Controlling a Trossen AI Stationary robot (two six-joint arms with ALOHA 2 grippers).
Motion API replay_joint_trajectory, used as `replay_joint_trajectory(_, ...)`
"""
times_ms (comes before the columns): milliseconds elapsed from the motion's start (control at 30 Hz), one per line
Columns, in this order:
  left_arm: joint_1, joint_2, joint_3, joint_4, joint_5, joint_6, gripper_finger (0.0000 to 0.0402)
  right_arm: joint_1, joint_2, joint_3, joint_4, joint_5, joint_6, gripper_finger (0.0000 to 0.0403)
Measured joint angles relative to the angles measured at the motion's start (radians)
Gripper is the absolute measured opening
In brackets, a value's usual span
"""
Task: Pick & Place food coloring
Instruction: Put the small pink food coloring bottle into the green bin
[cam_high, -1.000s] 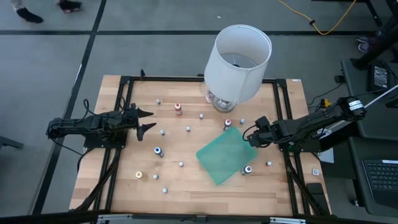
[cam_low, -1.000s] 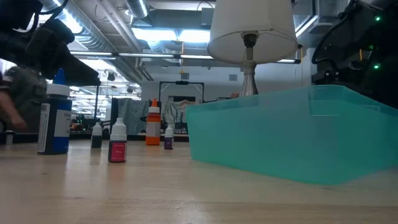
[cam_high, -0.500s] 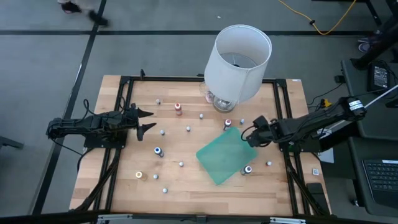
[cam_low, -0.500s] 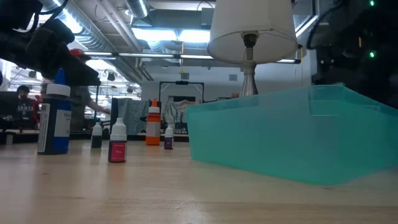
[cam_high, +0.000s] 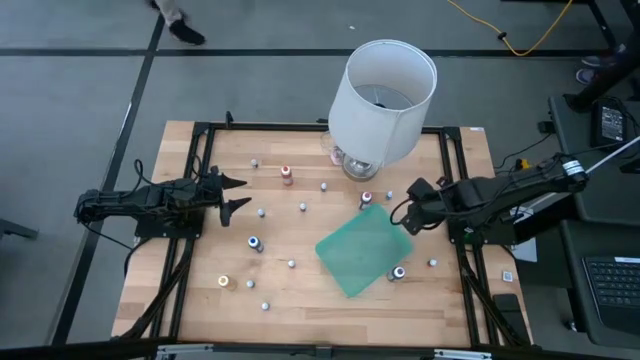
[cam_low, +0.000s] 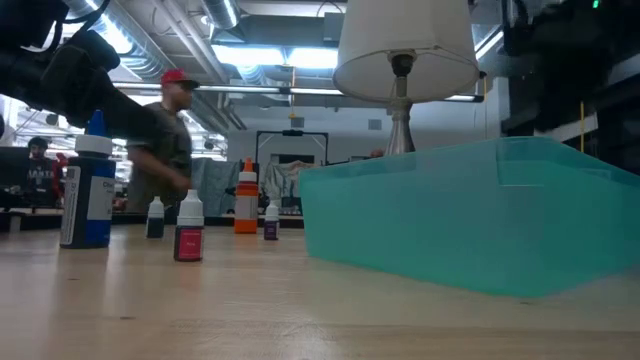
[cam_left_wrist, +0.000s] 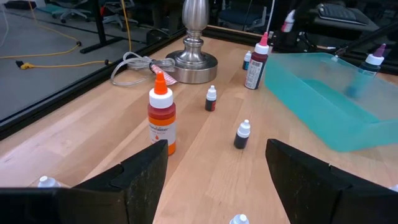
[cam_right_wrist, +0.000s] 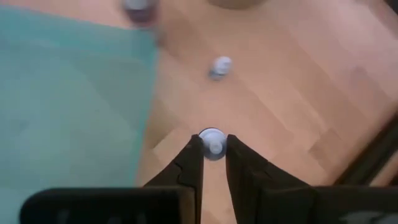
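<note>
Several tiny food coloring bottles stand on their bases across the wooden table, among them an orange-red one, a blue-topped one and a yellow-topped one. My right gripper hovers by the far right corner of the green tray, pointing steeply down and shut on a small whitish-capped bottle. My left gripper waits open at the table's left, with nothing between its fingers. My right gripper pinches the small bottle just below its whitish cap, between its two fingertips. The fingers come from above, slanting steeply down. The bottle is seen end-on, upright below the fingers, with the wood far beneath it.
A tall lamp with a white shade stands at the far middle of the table, its base beside a coiled cord. Another small bottle stands on the wood beyond the held one. A person walks past in the room behind.
My right gripper has gone up from the table by the green tray's far right corner, shifting slightly toward the far edge and rolling about its own axis. In the low view its dark arm has climbed higher in the upper right. A person has walked across the background.
</note>
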Motion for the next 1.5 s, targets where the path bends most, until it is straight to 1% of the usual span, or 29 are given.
replay_joint_trajectory(167, 0.0, 0.0, 0.0, 0.0, 0.0, 0.0, 0.0265, 0.045, 0.015, 0.071, -0.007, -0.097, -0.128, 0.0054)
replay_joint_trajectory(233, 0.0, 0.0, 0.0, 0.0, 0.0, 0.0, 0.0266, 0.068, 0.032, 0.095, -0.006, -0.115, -0.157, 0.0054)
replay_joint_trajectory(367, 0.0, 0.0, 0.0, 0.0, 0.0, 0.0, 0.0266, 0.116, 0.08, 0.115, 0.016, -0.121, -0.214, 0.0054)
replay_joint_trajectory(600, 0.0, 0.0, 0.0, 0.0, 0.0, 0.0, 0.0267, 0.198, 0.155, 0.094, 0.131, -0.121, -0.288, 0.0053)
replay_joint_trajectory(767, 0.0, 0.0, 0.0, 0.0, 0.0, 0.0, 0.0265, 0.255, 0.192, 0.086, 0.145, -0.095, -0.287, 0.0053)
replay_joint_trajectory(1033, 0.0, 0.0, 0.0, 0.0, 0.0, 0.0, 0.0265, 0.297, 0.254, 0.086, 0.148, -0.016, -0.19, 0.0053)
replay_joint_trajectory(1167, 0.0, 0.0, 0.0, 0.0, 0.0, 0.0, 0.0267, 0.302, 0.266, 0.086, 0.147, -0.02, -0.165, 0.0053)
replay_joint_trajectory(1300, 0.0, 0.0, 0.0, 0.0, 0.0, 0.0, 0.0266, 0.318, 0.268, 0.078, 0.148, -0.031, -0.237, 0.0053)
replay_joint_trajectory(1400, 0.0, 0.0, 0.0, 0.0, 0.0, 0.0, 0.0265, 0.317, 0.246, 0.038, 0.153, -0.048, -0.262, 0.0053)
replay_joint_trajectory(1500, 0.0, 0.0, 0.0, 0.0, 0.0, 0.0, 0.0267, 0.317, 0.218, -0.026, 0.202, -0.088, -0.27, 0.0053)
